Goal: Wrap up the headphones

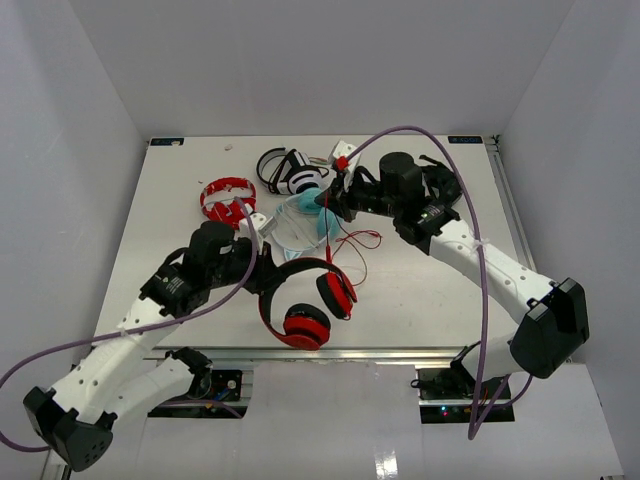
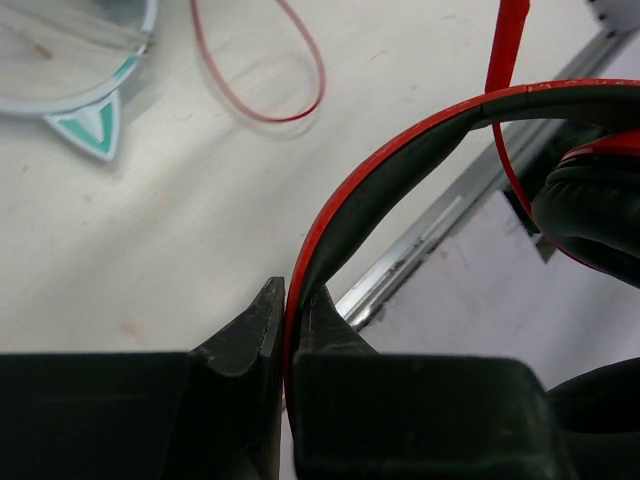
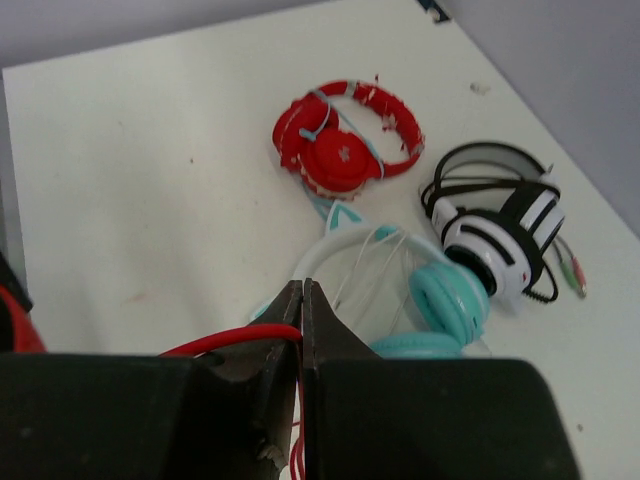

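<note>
Left of centre, the left gripper (image 2: 290,300) was clamped hard on the black-and-red headband of the headphones (image 1: 305,325). They hung well above the near edge, about midway along it, with the ear cups nearest that edge. Their thin red cable (image 1: 355,240) looped away toward the middle. There the right gripper (image 3: 303,300) pinched it between fingers pressed fully together, just beside a teal-and-white pair (image 1: 322,218).

A white table (image 1: 420,290) sits boxed in by 3 plain white walls (image 1: 320,60), with a metal rail (image 1: 390,354) along its near edge; lighting is even.
</note>
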Robot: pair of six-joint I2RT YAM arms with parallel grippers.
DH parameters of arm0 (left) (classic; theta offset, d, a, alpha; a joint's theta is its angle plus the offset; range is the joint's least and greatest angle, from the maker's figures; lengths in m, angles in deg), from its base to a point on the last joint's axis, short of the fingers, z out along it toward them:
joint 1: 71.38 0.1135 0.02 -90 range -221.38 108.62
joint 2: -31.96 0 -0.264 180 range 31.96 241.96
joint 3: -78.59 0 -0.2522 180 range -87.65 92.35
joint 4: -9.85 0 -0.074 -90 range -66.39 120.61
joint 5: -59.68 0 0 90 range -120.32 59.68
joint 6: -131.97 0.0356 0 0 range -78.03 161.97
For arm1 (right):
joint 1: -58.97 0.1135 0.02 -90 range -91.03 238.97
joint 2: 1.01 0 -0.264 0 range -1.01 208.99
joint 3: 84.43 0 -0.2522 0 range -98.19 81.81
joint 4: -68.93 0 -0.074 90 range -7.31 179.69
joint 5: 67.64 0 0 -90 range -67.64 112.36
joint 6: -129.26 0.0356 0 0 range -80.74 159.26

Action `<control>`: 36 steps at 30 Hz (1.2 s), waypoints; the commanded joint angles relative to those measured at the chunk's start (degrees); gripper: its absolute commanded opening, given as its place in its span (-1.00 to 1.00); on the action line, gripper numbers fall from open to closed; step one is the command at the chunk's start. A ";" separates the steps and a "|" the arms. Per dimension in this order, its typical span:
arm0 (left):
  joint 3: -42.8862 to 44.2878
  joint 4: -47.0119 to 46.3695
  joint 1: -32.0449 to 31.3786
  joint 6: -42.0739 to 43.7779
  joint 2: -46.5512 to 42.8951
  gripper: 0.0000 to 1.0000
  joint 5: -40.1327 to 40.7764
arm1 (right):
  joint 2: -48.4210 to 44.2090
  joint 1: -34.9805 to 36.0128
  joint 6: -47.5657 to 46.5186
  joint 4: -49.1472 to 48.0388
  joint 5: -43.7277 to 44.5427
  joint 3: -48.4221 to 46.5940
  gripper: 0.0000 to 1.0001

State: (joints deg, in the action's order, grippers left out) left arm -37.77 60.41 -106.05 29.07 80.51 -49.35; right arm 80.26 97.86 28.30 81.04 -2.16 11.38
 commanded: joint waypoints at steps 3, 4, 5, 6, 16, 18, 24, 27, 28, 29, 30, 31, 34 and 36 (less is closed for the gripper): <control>2.05 2.03 -0.22 0.18 5.23 -1.00 15.02 | 0.21 -0.31 1.35 10.83 -0.53 -2.23 -0.85; 2.02 2.35 -0.22 -0.21 5.70 -1.00 17.82 | 0.22 -0.30 1.65 11.17 -0.97 -2.57 -0.85; 2.23 2.56 -0.22 -0.73 6.27 -1.00 20.27 | 0.27 -0.25 2.12 11.80 -1.38 -2.83 -0.85; 2.44 2.86 -0.22 -1.14 6.94 -1.00 22.07 | 0.36 -0.25 2.51 12.51 -1.88 -3.14 -0.85; 6.27 6.44 -0.31 -7.66 12.11 -1.00 39.23 | 1.28 1.50 6.68 14.35 -13.49 -3.66 -0.85; 7.53 8.04 -0.31 -10.37 13.37 -1.00 43.93 | 1.57 2.51 7.24 13.36 -15.40 -3.71 -0.85; 10.47 10.39 -0.31 -16.66 12.50 -1.00 52.83 | 2.67 4.73 11.57 7.85 -23.97 -3.51 -0.85; 11.38 11.49 -0.31 -19.01 12.53 -1.00 55.81 | 3.29 5.98 15.37 3.48 -26.29 -3.05 -0.85; 11.57 11.69 -0.31 -19.88 12.51 -1.00 56.30 | 3.75 6.64 16.44 1.81 -27.19 -2.97 -0.85; 11.64 11.63 -0.31 -20.98 12.45 -1.00 56.37 | 4.27 7.42 17.68 -0.46 -27.72 -3.04 -0.85; 11.70 11.50 -0.31 -22.24 12.14 -1.00 56.14 | 4.81 8.16 18.30 -1.50 -27.96 -2.99 -0.85; 11.70 11.14 -0.31 -23.35 11.77 -1.00 55.83 | 5.34 8.81 18.99 -2.61 -28.01 -2.96 -0.85; 11.46 9.34 -0.31 -25.40 10.78 -1.00 55.40 | 6.58 10.32 21.53 -5.94 -27.86 -2.91 -0.85; 11.21 8.64 -0.31 -28.00 10.07 -1.00 55.66 | 7.49 11.19 22.99 -7.65 -27.61 -2.70 -0.85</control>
State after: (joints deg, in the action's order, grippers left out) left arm -28.45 72.47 -106.49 8.45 93.24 2.97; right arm 86.66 106.87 46.25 81.48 -25.89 10.22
